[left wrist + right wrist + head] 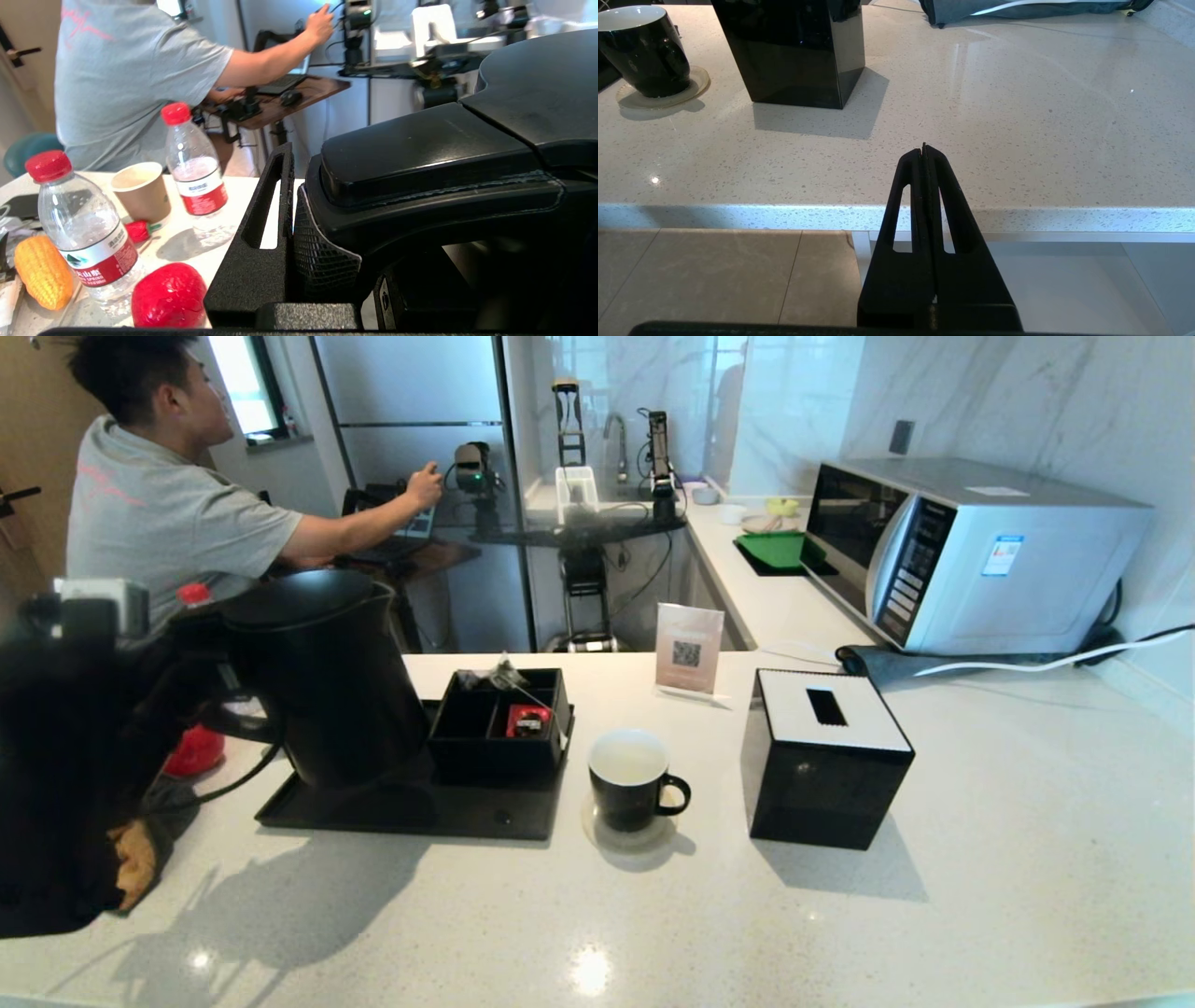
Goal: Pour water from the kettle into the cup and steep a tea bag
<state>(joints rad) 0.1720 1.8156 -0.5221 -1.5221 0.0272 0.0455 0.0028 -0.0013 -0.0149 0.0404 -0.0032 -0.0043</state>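
Head view shows you the left gripper (299, 224) clamped on the tall matte-black kettle's (322, 672) loop handle, left of the glossy black mug (630, 789); right gripper (924, 154) closed, empty.

A QR code shows on the small standing card (689, 660), frame centre; bottle labels (100, 263) carry unreadable print.

Microwave (971, 555), tissue box (826, 756), water bottles (81, 233).
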